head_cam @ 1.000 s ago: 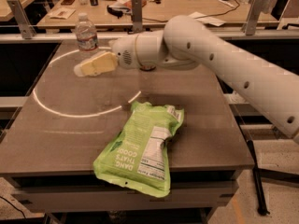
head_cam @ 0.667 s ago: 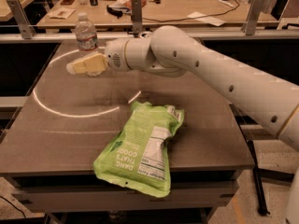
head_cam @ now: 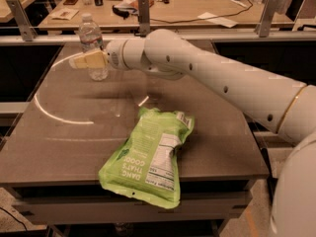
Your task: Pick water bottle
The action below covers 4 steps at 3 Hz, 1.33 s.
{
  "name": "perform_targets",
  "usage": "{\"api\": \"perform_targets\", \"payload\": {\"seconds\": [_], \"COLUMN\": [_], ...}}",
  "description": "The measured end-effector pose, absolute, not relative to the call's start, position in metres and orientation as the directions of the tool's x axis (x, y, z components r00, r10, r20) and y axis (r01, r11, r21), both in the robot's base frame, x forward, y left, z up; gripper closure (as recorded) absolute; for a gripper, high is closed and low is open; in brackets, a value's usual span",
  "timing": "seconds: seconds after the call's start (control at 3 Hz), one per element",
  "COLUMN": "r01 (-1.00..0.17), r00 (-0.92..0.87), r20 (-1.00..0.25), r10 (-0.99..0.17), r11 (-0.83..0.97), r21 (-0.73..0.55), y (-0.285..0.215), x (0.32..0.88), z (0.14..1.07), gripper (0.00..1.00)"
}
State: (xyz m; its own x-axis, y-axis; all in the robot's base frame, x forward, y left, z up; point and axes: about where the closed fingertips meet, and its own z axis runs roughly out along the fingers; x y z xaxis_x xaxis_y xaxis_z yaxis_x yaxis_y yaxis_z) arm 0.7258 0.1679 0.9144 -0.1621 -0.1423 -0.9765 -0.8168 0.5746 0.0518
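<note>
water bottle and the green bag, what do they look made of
Water bottle: likely clear thin plastic, with a see-through body and a white cap. Green bag: probably glossy plastic film, since it creases and catches light. The gripper is at the bottle's middle.

One water bottle (head_cam: 90,36), far left on the table (head_cam: 69,137). One green snack bag (head_cam: 148,164), near edge, centre. One gripper (head_cam: 75,62), far left, in front of the bottle's middle. One white arm (head_cam: 222,78) coming in from the right. One near table, one cluttered desk (head_cam: 197,11) beyond it. Three upright metal posts (head_cam: 143,14) along the far rail. Small desk items too unclear to count.
</note>
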Motion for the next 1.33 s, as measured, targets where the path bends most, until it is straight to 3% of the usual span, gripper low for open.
{"api": "perform_targets", "payload": {"seconds": [0.33, 0.67, 1.33], "r01": [-0.808, -0.817, -0.855], "r00": [-0.154, -0.158, -0.144], "r20": [-0.976, -0.973, -0.975], "r10": [-0.150, -0.167, -0.167], "r11": [0.588, 0.576, 0.518], "r21": [0.037, 0.033, 0.038], "y": [0.174, 0.185, 0.198], "x": [0.740, 0.751, 0.759], "z": [0.911, 0.905, 0.904], "gripper": [0.00, 0.18, 0.64]}}
